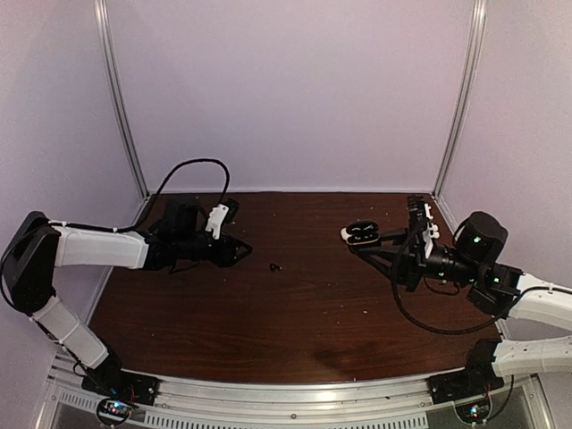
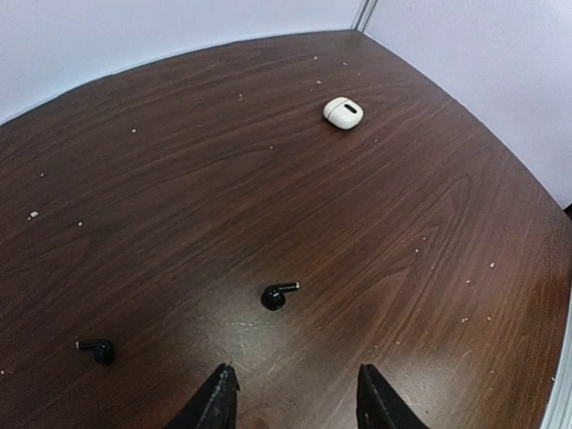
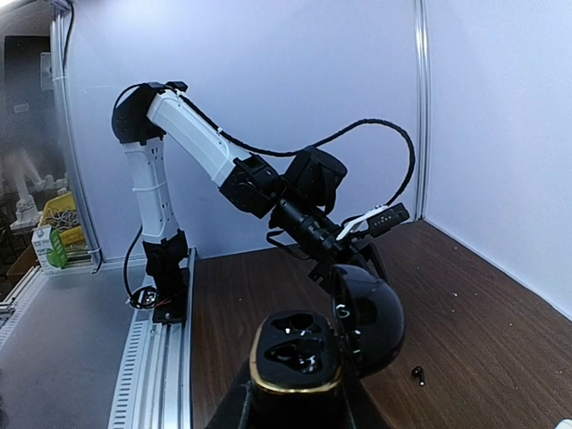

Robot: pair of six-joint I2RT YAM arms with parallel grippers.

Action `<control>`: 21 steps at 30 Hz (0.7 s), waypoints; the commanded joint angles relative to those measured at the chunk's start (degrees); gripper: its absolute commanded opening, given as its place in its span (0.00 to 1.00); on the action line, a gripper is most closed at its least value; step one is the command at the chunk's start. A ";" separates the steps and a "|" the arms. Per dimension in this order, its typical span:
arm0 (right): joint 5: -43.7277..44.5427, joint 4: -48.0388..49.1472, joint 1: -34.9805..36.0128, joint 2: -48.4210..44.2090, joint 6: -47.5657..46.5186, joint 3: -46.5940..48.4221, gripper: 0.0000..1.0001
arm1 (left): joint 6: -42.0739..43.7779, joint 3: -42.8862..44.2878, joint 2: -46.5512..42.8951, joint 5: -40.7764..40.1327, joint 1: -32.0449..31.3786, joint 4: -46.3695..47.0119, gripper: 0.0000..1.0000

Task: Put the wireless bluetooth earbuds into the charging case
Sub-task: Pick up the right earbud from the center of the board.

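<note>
**Two black earbuds on the table, open black case in the right gripper**

At left, the left gripper (image 2: 295, 407) hangs low over the dark wooden table (image 2: 179, 161). Its jaws stand partly apart with nothing between them. Just right of its fingertips, near the table's middle, a black earbud (image 2: 277, 295) lies on the bare wood. A second black earbud (image 2: 98, 350) lies to its left, close by but not touching. Farther right, toward the far right corner, a white case (image 2: 342, 112) rests flat on the table, well apart from both earbuds. At right, the right gripper (image 3: 295, 402) is raised above the table and clamped on a black charging case (image 3: 295, 353). The case's lid (image 3: 371, 317) is swung open, and two dark sockets show inside a gold rim.
</note>
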 commanded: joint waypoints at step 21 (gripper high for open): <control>-0.93 1.43 -0.27 0.92 -0.03 0.15 0.00 | 3.56 1.75 25.28 0.27 -2.57 24.04 0.44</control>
